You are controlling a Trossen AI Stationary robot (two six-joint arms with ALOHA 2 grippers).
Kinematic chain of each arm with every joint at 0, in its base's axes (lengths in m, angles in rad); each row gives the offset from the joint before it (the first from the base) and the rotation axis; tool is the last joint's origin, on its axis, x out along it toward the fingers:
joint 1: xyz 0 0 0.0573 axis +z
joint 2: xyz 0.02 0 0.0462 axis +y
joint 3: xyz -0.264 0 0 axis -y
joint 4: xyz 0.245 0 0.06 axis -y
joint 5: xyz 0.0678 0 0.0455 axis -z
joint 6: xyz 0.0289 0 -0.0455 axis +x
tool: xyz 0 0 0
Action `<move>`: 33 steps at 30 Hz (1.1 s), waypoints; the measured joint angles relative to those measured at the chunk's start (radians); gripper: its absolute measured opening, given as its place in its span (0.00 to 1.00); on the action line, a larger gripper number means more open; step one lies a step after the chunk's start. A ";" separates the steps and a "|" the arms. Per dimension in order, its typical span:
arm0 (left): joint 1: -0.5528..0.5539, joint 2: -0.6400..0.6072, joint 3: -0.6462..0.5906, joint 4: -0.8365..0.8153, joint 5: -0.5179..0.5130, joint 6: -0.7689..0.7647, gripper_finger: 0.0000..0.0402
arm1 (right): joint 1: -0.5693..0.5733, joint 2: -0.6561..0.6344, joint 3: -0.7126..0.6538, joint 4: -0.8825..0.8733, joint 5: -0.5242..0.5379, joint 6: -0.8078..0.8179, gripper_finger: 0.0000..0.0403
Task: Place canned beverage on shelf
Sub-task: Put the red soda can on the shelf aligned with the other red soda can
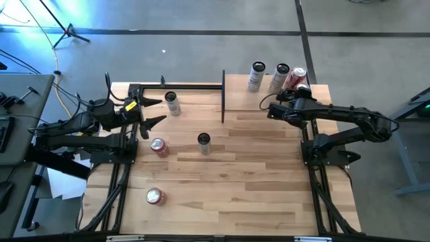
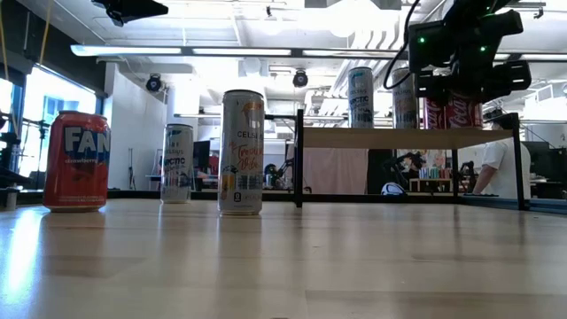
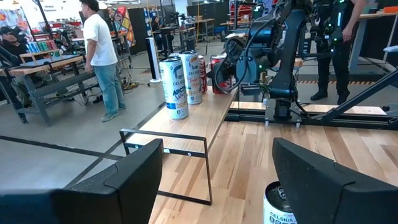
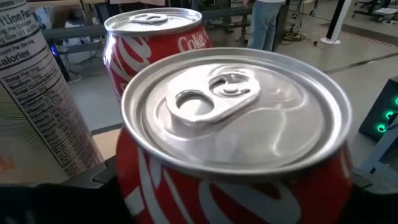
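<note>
1. The shelf (image 1: 245,94) lies directly under the right gripper (image 2: 459,89). Its board already carries a row of cans.
2. The left gripper (image 1: 146,111) is parked well apart from the shelf, with jaws spread and nothing held. A slim can (image 1: 173,103) stands just ahead of it.
3. The Coke can (image 4: 236,124) is positioned upright inside the right gripper, on or just above the shelf board. Whether the right gripper is clamped on it or has let go cannot be told.
4. Just beyond the right gripper a second Coke can (image 4: 155,34) is seen. A white can (image 4: 37,93) stands close to one side of it.
5. Handling, as judged:
   - The pull tab (image 4: 211,93) is unopened, so the Coke can is probably full and moderately heavy.
   - The wall is thin aluminium. It is smooth and slippery, and it could be dented by excess squeeze.
   - Hold is best taken across the mid-body, below the stiff top rim, with the can kept upright.
   - Little room is left beside the neighbours, so a knock may topple them.
6. Hidden or unclear:
   - The base of the Coke can is cut off, so contact with the board cannot be confirmed.
   - In the high view the Coke can is covered by the arm.
</note>
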 joint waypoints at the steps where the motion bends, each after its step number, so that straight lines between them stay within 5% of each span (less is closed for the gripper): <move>1: 0.000 0.000 0.000 0.000 0.000 0.000 0.70 | 0.000 0.000 0.000 0.000 0.000 0.000 0.81; 19: 0.000 0.000 0.000 0.000 0.000 0.000 0.70 | 0.008 0.000 -0.001 0.008 -0.033 -0.001 0.83; 27: 0.000 0.000 0.000 0.000 0.000 0.000 0.70 | 0.016 0.000 -0.002 -0.002 -0.039 -0.007 0.98; 33: 0.000 0.000 0.000 0.000 0.000 0.000 0.70 | 0.026 0.000 -0.002 -0.001 -0.040 -0.007 0.98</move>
